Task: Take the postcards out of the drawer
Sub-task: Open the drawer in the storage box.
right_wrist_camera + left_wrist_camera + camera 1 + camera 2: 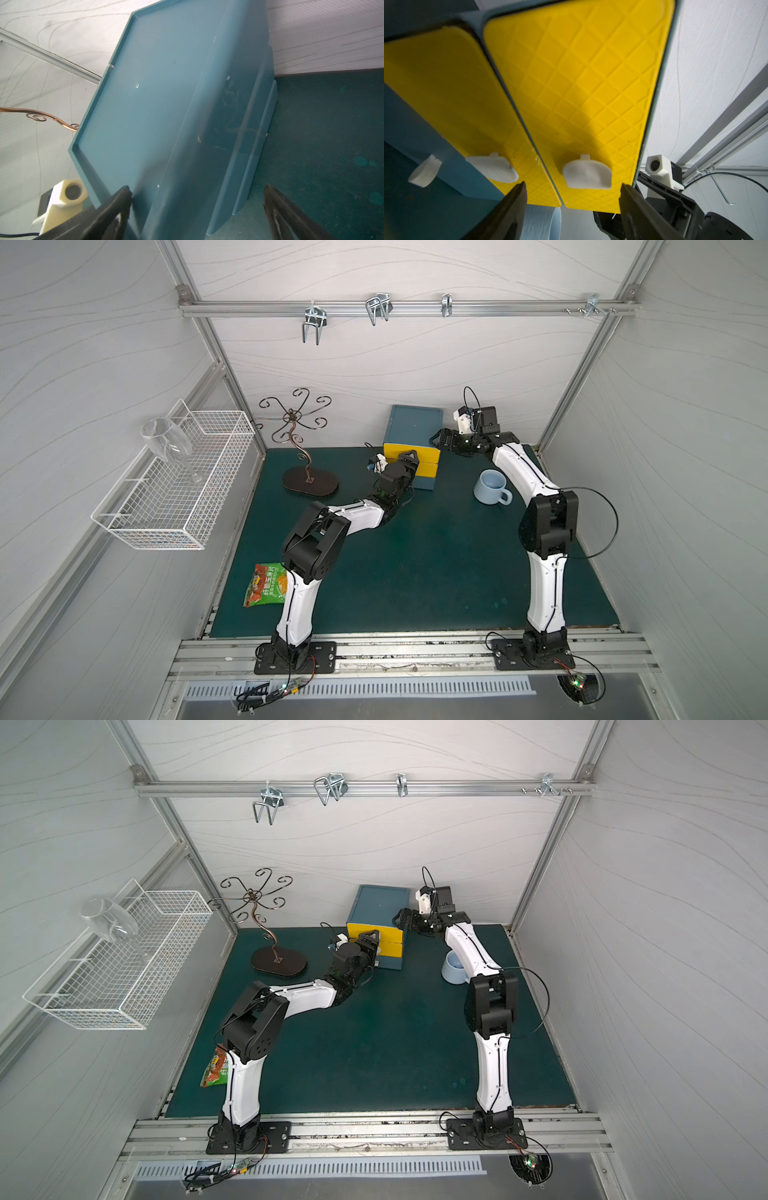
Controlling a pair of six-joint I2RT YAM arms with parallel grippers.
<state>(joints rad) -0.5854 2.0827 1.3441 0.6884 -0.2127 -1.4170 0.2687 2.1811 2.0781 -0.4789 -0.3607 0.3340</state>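
Three drawers, all shut: the top drawer (581, 83), the middle drawer and the blue bottom drawer (446, 83). So the postcards aren't visible anywhere, and my guess is they're inside one of them.

The step in hand, as I read it, is getting that top one open. My left gripper (573, 184) has its jaws spread, one on each side of the white pull tab (586, 174), and it isn't touching the tab as far as I can see. To do this well I'd nudge in until the tab sits deep between the fingers. Then I'd pinch it square and pull straight out along the drawer's line. The tab looks small and smooth, so a crooked tug would probably slip off.

Further right, my right gripper (197, 195) is wide open too, straddling a corner of the cabinet (166, 93) and holding nothing. I can't tell if it actually touches. I'd brace it against the box so the whole thing doesn't slide across the mat (322, 124) when I pull.

Containers, left to right:
- The wire basket (174, 510) on the wall has a wine glass (166, 443) leaning in it, with the bowl poking above the rim.
- All three drawers are closed, so their contents are hidden.
- The blue mug (484, 493) looks empty in a top view.
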